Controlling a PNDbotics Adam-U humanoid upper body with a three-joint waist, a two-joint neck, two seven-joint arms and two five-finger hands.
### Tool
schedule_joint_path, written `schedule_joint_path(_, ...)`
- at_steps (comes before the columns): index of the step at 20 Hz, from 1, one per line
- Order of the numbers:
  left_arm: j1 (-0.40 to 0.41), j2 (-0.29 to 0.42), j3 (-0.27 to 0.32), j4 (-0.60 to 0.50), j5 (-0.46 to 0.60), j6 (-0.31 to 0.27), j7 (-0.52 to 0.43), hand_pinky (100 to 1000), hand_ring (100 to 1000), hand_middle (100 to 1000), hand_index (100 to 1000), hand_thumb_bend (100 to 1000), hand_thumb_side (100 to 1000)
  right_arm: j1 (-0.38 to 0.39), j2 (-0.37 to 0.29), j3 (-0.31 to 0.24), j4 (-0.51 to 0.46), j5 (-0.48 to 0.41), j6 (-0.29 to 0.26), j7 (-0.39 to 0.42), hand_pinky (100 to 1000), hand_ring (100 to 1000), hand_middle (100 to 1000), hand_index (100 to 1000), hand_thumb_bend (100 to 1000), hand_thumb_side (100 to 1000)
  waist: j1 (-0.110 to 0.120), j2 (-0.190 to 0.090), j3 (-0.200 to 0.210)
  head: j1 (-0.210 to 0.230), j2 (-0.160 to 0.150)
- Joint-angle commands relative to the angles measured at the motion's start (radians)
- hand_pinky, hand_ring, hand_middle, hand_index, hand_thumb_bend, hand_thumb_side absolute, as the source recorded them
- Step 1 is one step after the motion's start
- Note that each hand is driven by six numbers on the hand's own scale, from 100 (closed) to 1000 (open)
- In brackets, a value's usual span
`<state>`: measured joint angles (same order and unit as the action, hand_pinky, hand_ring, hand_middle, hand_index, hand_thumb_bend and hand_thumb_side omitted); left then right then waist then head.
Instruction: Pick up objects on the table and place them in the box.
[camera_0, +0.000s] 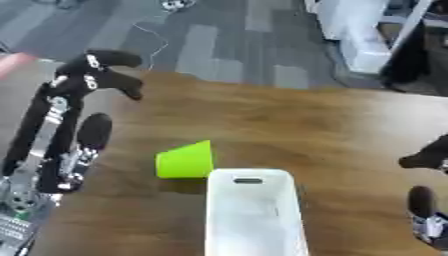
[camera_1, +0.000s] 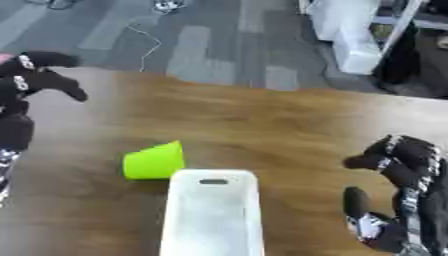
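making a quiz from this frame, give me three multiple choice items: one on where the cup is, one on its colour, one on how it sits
1. Where is the cup?
A. inside the box
B. on the table beside the box's far left corner
C. in the left hand

2. What colour is the cup?
A. lime green
B. red
C. white

3. How does the cup sit?
A. upright
B. on its side
C. stacked on another cup

Answers: 1 B, it rests on the table next to the box; 2 A, bright green; 3 B, its side lies along the wood.
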<state>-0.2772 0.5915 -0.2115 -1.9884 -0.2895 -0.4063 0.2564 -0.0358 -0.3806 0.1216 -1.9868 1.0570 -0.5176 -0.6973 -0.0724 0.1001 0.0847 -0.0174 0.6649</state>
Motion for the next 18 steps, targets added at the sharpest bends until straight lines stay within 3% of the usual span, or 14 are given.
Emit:
schedule_joint_path(1, -0.014, 0.020, 0.004, -0.012, 0.004, -0.001, -0.001, 532, 543, 752, 718, 597, 1000, -0.005, -0.017, -0.007, -0.013, 0.005, -0.126, -0.124, 171, 304, 357, 481, 262, 1000, 0.004, -0.013, 0.001, -0.002, 0.001)
schedule_joint_path(12, -0.008, 0.021, 0.015, -0.012, -0.005, 0.015, 0.004, 536, 546, 753, 721, 596, 1000, -0.005, -0.016, -0.010, -0.013, 0.007, -0.123, -0.124, 175, 306, 358, 481, 262, 1000, 0.003, -0.013, -0.002, -0.006, 0.006)
schedule_joint_path(18, 0.025, 0.056, 0.068, -0.012, -0.104, 0.156, 0.021, 562, 559, 767, 734, 575, 1000, -0.006, -0.006, -0.046, -0.013, 0.016, -0.099, -0.140, 193, 313, 362, 480, 267, 1000, 0.005, -0.015, -0.018, -0.004, 0.026)
